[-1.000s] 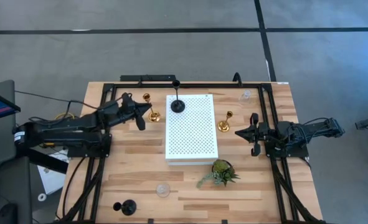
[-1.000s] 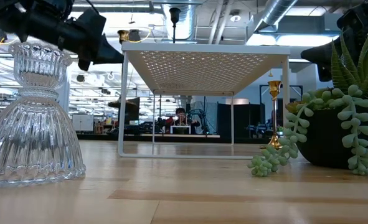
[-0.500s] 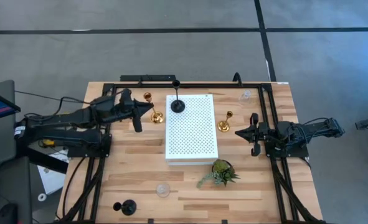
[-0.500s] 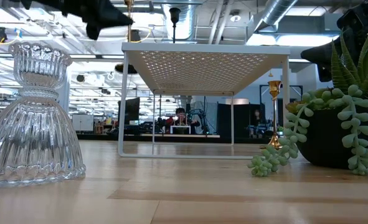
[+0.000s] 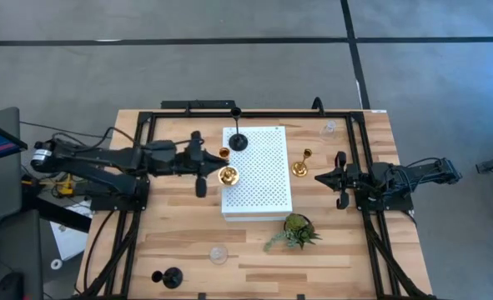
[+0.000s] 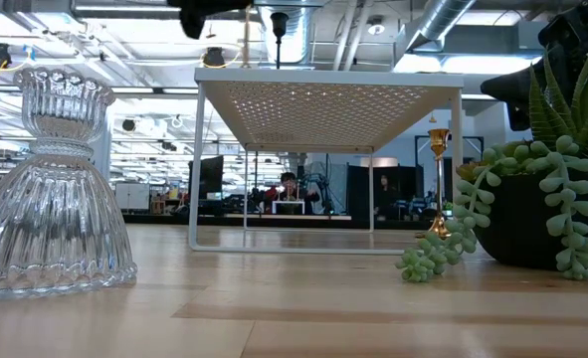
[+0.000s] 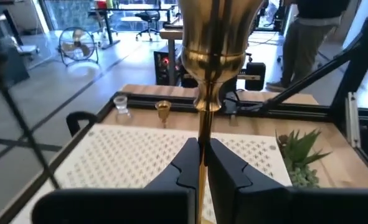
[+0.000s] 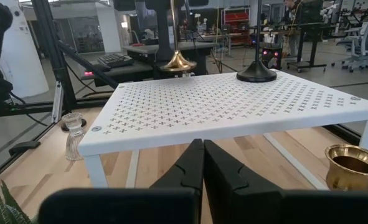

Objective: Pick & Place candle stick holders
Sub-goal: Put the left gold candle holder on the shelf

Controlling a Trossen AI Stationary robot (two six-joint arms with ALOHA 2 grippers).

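My left gripper [image 5: 216, 164] is shut on a gold candle stick holder [image 5: 228, 175], held over the left edge of the white perforated board [image 5: 259, 179]. A black holder [image 5: 238, 142] stands by its round base on the board's far left corner. A second gold holder [image 5: 301, 167] stands on the table just right of the board. One clear glass holder [image 5: 328, 127] stands at the far right and another [image 5: 218, 254] near the front, beside a second black holder [image 5: 169, 277]. My right gripper [image 5: 321, 177] waits shut at the right, pointing at the board. My left gripper pinches the gold holder's thin stem [image 7: 202, 140] between its two fingers [image 7: 226, 168], below the cup [image 7: 212, 37]. The fingers come level from the table's left and lie across the stem. The holder stands upright, its base [image 8: 177, 62] just over the board's left edge.
A small green plant [image 5: 294, 231] in a dark pot sits in front of the board's near right corner. Black frame rails [image 5: 138, 208] run along both sides of the table. Bare wood [image 5: 179, 217] lies in front of the board on the left.
My left gripper has risen and swung toward the table's right, staying shut on the gold holder. The holder has been lifted from the table left of the board, and it now hangs upright over the board's left edge.
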